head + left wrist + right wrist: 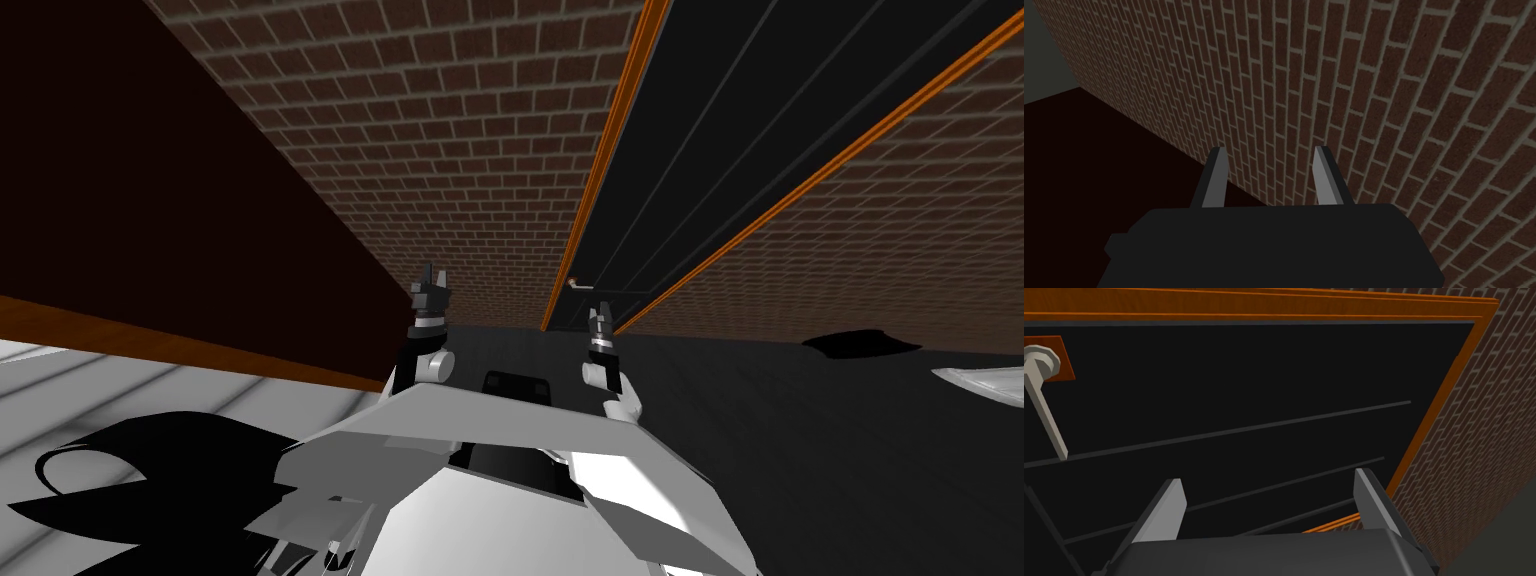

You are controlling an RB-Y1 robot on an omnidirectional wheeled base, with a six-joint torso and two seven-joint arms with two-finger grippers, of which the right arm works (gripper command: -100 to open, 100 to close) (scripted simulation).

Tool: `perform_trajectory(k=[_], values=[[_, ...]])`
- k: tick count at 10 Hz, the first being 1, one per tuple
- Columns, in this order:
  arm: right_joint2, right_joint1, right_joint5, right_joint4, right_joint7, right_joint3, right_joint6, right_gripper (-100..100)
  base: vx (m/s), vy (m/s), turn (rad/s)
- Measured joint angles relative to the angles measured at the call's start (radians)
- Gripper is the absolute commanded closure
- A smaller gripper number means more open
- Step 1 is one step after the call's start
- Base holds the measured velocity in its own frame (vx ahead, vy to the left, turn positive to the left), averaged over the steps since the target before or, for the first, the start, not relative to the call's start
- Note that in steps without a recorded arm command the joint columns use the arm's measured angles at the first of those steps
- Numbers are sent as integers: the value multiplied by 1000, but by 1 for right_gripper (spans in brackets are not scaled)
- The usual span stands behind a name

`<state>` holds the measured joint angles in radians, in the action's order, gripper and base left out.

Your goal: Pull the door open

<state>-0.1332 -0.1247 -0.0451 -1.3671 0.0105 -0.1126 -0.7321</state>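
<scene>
The black door [1249,378] had its handle [1044,403] near one side edge. The right gripper [1267,480] was spread apart, beside the handle, not on it. It should slide over and squeeze the bar firmly. The left gripper [1270,150] was apart too.

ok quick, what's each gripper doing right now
Left gripper: open, empty, facing brick wall.
Right gripper: open, empty, facing the door, handle ungrasped.
</scene>
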Motion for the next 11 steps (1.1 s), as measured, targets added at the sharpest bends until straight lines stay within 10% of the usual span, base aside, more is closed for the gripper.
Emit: perform_trajectory(k=[11], values=[[-31,88,-33,270,28,-15,-46,-100,28,-59,97]])
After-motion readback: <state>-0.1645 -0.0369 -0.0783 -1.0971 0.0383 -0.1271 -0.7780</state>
